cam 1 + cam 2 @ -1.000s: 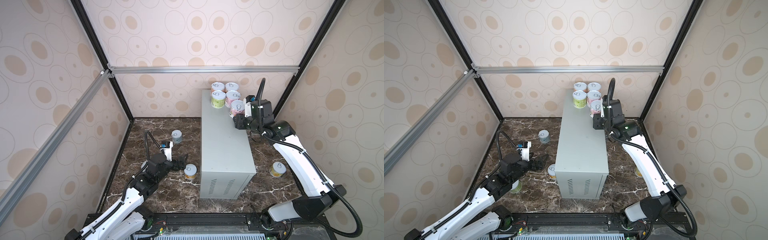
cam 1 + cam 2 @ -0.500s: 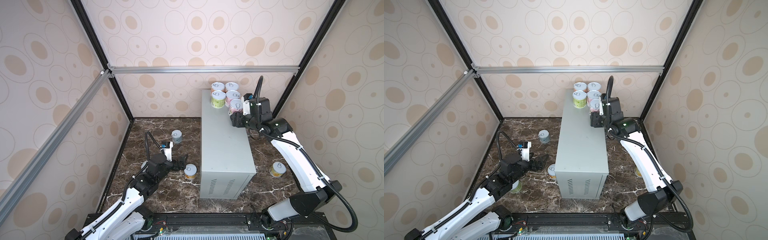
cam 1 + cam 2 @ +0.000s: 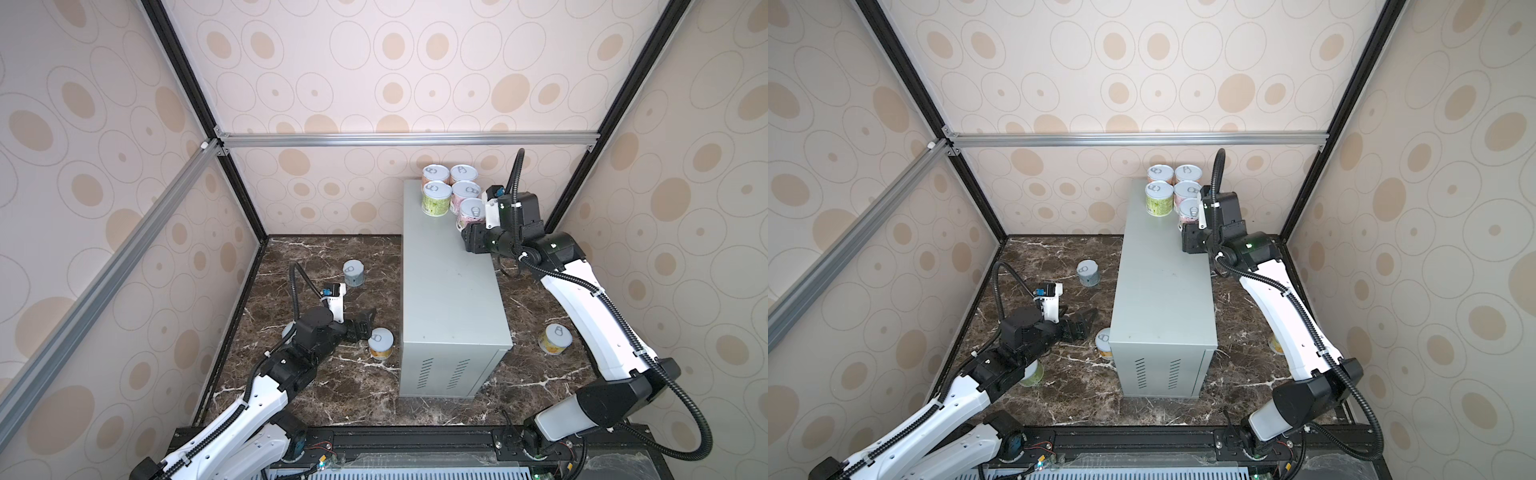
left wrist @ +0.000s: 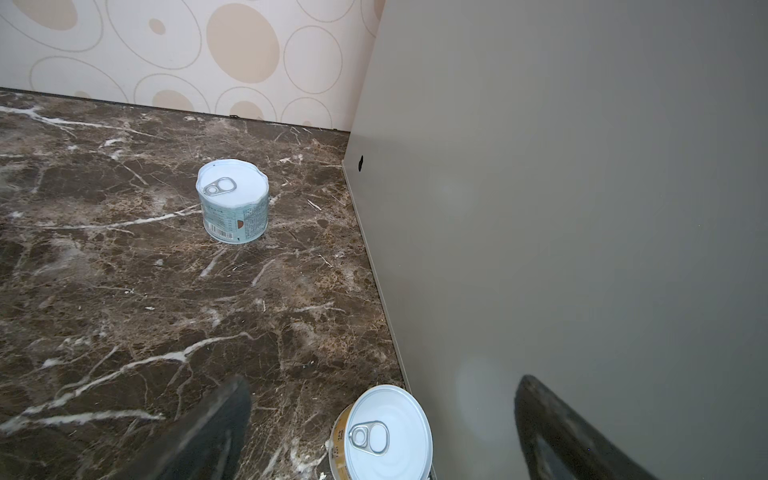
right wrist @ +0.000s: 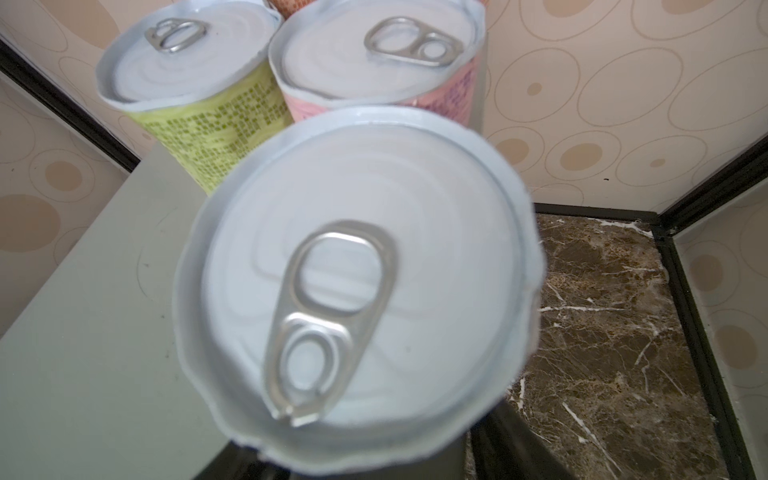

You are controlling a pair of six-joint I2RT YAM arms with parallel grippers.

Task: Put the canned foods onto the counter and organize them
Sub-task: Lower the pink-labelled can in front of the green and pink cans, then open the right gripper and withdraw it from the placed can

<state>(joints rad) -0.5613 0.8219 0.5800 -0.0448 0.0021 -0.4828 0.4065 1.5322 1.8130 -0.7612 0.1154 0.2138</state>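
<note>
On the floor [image 3: 316,257] left of the counter [image 3: 449,291], left gripper [image 3: 369,322] spread wide by an orange can [image 3: 381,343]; near the counter's far right corner, right gripper [image 3: 468,232] around the nearest can [image 3: 471,212] of five, tight or loose not clear.

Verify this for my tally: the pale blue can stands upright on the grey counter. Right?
No. The pale blue can stands upright on the dark marble surface, left of the grey counter, not on it; both top views show this.
</note>
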